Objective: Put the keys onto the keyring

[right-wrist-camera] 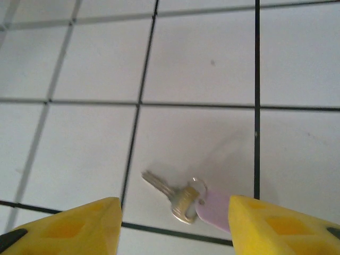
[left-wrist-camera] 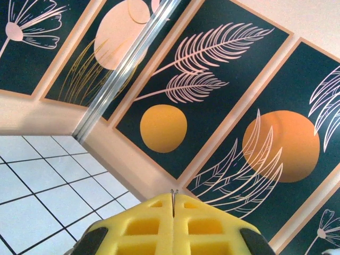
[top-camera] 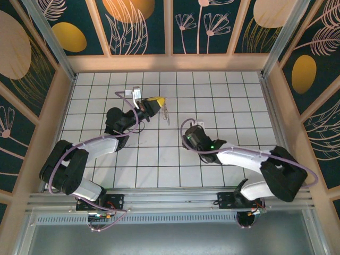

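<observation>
In the left wrist view my left gripper (left-wrist-camera: 173,212) has its yellow fingers (left-wrist-camera: 143,226) pressed together on a thin dark wire, the keyring (left-wrist-camera: 173,195), whose tip sticks up between them. From above, the left gripper (top-camera: 157,101) is raised over the tiles with the keyring (top-camera: 166,115) hanging from it. In the right wrist view a small brass-headed key (right-wrist-camera: 171,194) with a pale lilac tag (right-wrist-camera: 217,211) lies flat on a white tile. My right gripper (right-wrist-camera: 174,229) is open just above it, one yellow finger on each side. The right finger (right-wrist-camera: 276,228) covers the edge of the lilac tag.
The floor is white tiles with dark grout (top-camera: 212,95), walled by patterned panels (top-camera: 141,26) and metal posts (top-camera: 50,37). The right arm's wrist (top-camera: 194,139) is near the middle of the floor. Both arm bases (top-camera: 101,202) are bolted at the near edge.
</observation>
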### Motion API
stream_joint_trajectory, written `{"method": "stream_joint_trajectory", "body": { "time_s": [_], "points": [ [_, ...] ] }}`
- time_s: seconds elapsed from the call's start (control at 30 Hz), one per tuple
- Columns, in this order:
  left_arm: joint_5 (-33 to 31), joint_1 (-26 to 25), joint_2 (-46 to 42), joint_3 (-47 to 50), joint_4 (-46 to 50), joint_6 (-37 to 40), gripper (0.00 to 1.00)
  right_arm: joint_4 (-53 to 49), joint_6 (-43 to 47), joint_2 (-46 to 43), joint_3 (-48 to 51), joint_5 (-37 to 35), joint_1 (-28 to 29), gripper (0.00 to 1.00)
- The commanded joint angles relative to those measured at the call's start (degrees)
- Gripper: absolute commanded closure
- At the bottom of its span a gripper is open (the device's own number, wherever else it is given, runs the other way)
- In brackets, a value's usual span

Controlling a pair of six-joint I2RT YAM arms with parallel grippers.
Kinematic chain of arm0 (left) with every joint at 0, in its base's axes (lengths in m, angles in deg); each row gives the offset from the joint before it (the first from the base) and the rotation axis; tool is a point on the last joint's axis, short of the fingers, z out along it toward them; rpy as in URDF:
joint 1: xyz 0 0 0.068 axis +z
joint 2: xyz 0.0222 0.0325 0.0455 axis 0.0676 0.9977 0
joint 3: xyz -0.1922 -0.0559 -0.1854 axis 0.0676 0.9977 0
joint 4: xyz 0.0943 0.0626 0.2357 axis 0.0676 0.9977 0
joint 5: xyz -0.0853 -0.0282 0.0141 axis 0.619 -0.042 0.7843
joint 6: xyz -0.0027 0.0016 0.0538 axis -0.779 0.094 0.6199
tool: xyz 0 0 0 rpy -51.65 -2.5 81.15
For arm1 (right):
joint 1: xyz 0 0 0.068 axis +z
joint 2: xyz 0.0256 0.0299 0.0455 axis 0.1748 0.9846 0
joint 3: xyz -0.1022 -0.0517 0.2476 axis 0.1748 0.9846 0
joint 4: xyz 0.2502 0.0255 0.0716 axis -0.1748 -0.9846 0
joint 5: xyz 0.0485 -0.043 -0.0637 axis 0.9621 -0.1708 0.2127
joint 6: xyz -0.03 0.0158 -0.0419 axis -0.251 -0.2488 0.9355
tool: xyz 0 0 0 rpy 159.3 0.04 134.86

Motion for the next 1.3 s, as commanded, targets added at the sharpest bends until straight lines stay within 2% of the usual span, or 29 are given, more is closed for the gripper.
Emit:
{"method": "stream_joint_trajectory", "body": {
  "time_s": [0.0,0.33,0.47,0.7,0.83,0.97,1.27],
  "points": [
    [0.33,0.28,0.67,0.27,-5.76,-1.37,1.0,2.7,-2.49,-1.94,1.92,6.75,-3.17,0.47],
    [0.87,0.28,1.83,0.44,-7.79,-2.54,1.0,5.93,0.55,3.09,2.44,13.04,-7.28,0.59],
    [0.94,0.31,1.92,0.36,-7.96,-2.77,1.0,8.24,1.39,5.86,2.81,16.29,-8.81,0.61],
    [1.16,0.31,2.14,0.1,-8.19,-2.97,1.0,10.02,2.85,10.83,2.13,18.19,-8.99,0.62],
    [1.1,0.29,2.27,0.18,-8.32,-3.0,1.0,10.83,3.04,12.21,2.19,19.14,-8.99,0.67],
    [1.11,0.22,2.44,0.09,-8.56,-3.07,1.0,11.35,2.95,11.93,2.54,19.9,-9.0,0.73],
    [1.09,0.31,3.05,0.09,-9.29,-3.65,1.0,12.23,1.98,8.39,4.21,21.89,-9.01,0.94]
  ]
}}
